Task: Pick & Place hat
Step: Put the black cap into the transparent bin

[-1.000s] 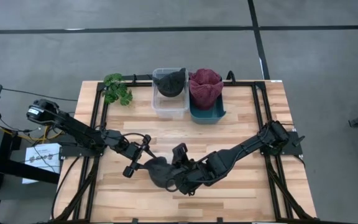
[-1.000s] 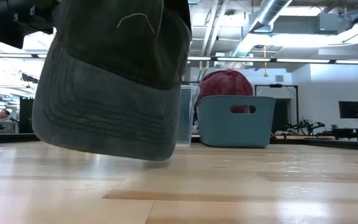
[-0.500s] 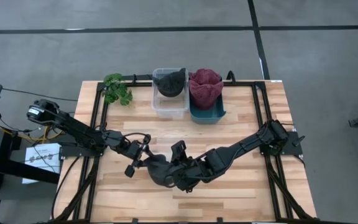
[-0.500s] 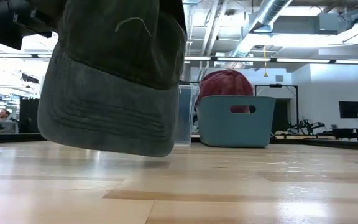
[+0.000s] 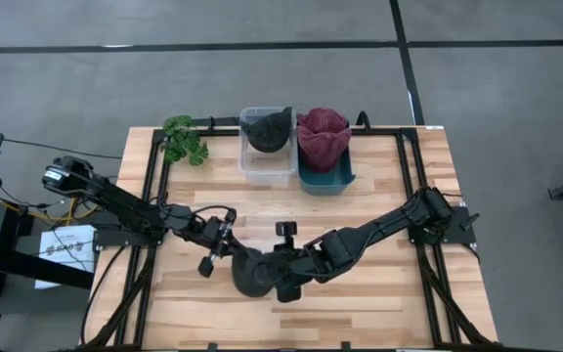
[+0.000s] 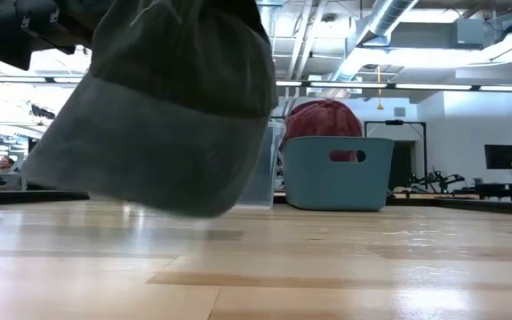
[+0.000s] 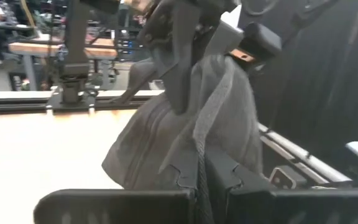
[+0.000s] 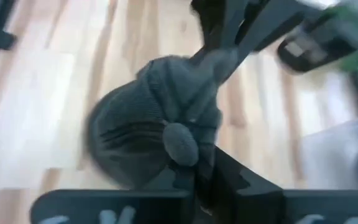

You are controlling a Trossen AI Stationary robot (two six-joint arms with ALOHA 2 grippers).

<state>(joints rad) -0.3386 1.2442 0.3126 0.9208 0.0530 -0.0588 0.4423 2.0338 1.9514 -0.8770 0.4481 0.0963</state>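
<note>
Grey fabric hat (image 5: 254, 271) hangs just off the desk (image 5: 379, 293), near its front middle, pinched between both my grippers. Left gripper (image 7: 199, 163) is clamped shut on a fold of the hat's edge, seen clearly past its own fingers. Right gripper (image 8: 194, 163) is closed on the crown side near the button; fingers look tight on cloth in its wrist view. Low view shows the brim (image 6: 140, 151) tilted and clear of the wood.

Beyond it, clear bin (image 5: 268, 156) already holds a dark hat (image 5: 266, 129); teal bin (image 5: 325, 166) holds a red one (image 5: 322, 132). Plant sprig (image 5: 184, 139) sits at the far left.

Risks, my read: both grips are on thin folds, so cloth could slip out if the arms pull apart. Uneven release would let the hat swing and drop short. Clear bin is nearly full, so the hat may perch on the rim.
</note>
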